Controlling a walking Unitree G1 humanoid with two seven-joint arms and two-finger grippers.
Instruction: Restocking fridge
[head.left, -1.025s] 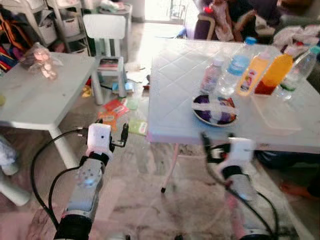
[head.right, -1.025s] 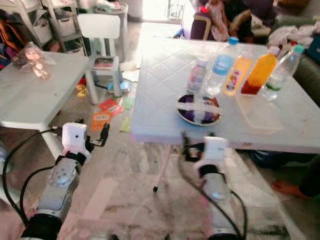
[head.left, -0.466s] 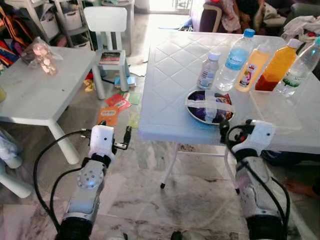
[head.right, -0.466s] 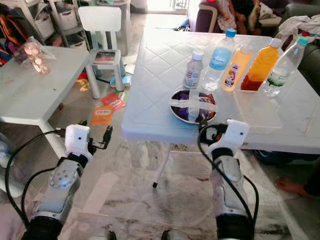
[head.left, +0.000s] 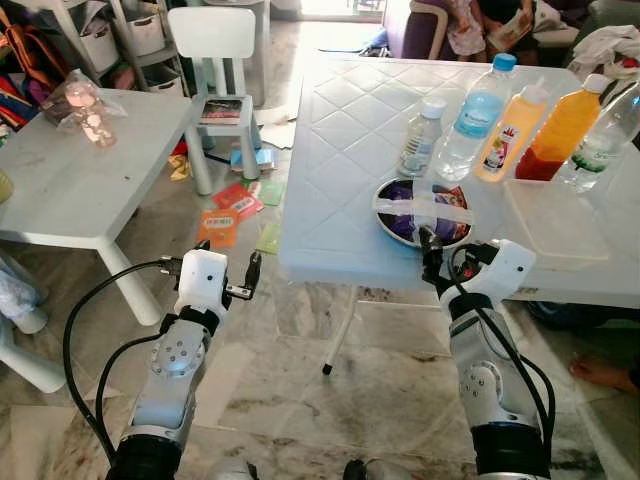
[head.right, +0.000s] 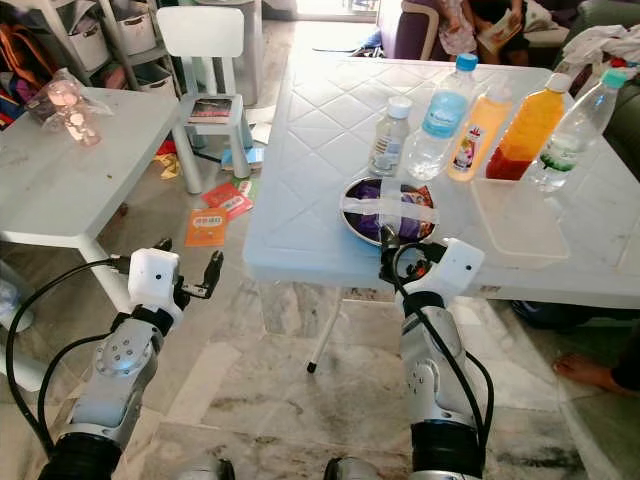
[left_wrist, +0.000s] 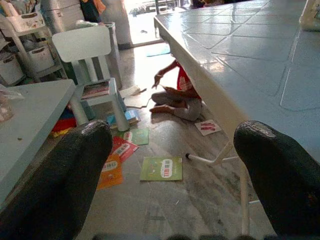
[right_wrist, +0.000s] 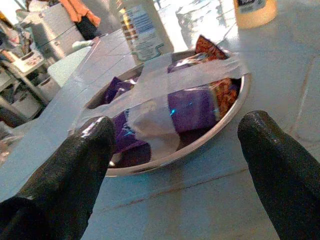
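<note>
A metal bowl (head.left: 420, 212) of purple snack packs, taped across the top, sits near the front edge of the white tiled table (head.left: 330, 180). Behind it stand a small clear bottle (head.left: 421, 138), a blue-label water bottle (head.left: 478, 118), a yellow bottle (head.left: 508, 132), an orange juice bottle (head.left: 560, 135) and a green-label bottle (head.left: 602, 140). My right gripper (head.left: 445, 255) is open at the table's front edge, just short of the bowl (right_wrist: 170, 107), which lies between its fingers (right_wrist: 75, 165) in the right wrist view. My left gripper (head.left: 212, 265) is open and held at about table-top height, left of the table.
A clear plastic container (head.left: 555, 222) lies right of the bowl. A low white table (head.left: 60, 190) with a plastic bag (head.left: 80, 108) stands left, a white child's chair (head.left: 215, 60) behind. Cards (head.left: 235, 205) litter the floor. People sit at the back (head.left: 470, 20); a foot (head.left: 600, 372) is at right.
My right gripper has moved forward from in front of the table edge to the bowl's front rim. The camera has shifted closer to the table. The left arm has stayed put.
</note>
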